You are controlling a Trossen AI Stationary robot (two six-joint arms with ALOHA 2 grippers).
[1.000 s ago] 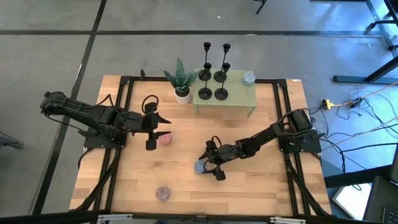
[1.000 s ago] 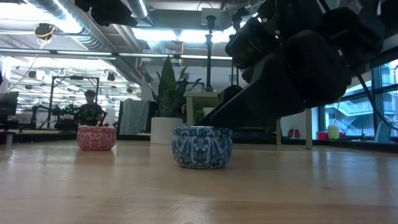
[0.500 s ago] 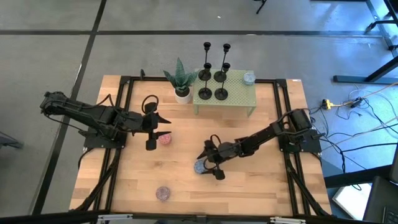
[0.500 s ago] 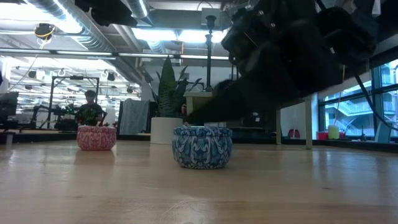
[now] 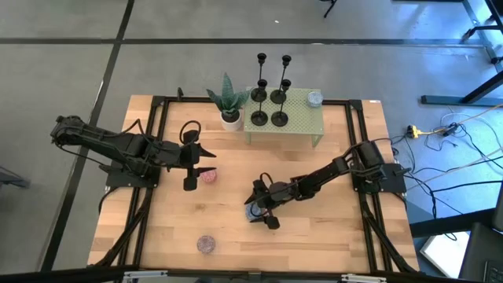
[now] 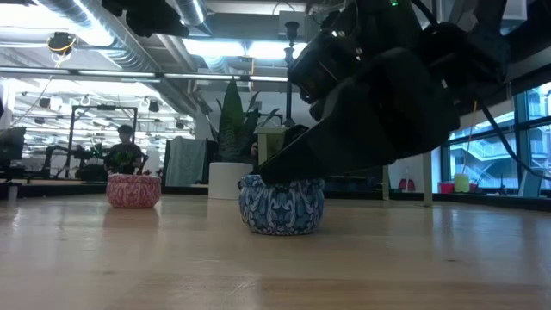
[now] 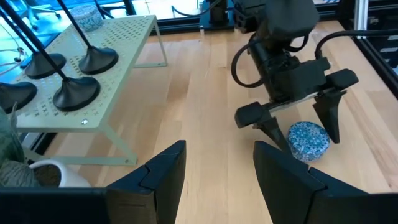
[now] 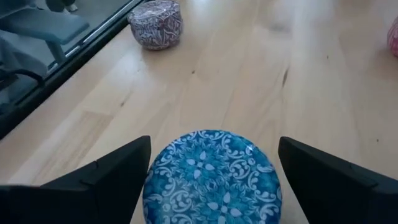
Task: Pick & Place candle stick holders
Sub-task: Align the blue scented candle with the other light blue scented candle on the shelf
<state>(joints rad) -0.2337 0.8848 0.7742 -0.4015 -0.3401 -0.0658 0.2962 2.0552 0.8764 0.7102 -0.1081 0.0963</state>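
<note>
Several black candle stick holders [image 5: 269, 107] stand by their round bases on a pale green perforated stand [image 5: 302, 124] at the table's far side; they also show in the left wrist view [image 7: 76, 92]. My right gripper [image 5: 258, 211] is open low over the table's middle, with one finger on each side of a blue patterned tin [image 8: 211, 177] and a gap on both sides. My left gripper [image 5: 200, 167] hangs open above a pink tin [image 5: 208, 176], touching nothing.
A spiky green plant in a white pot [image 5: 229, 106] stands left of the stand. A small grey tin [image 5: 315, 99] sits on the stand's far right corner. A purple tin [image 5: 206, 244] lies near the table's near edge. Black frame rails [image 5: 149, 141] run along both sides.
My right gripper has moved toward the table's left edge and slightly down, so its open fingers now stand on either side of the blue tin. The tin has stayed where it was.
</note>
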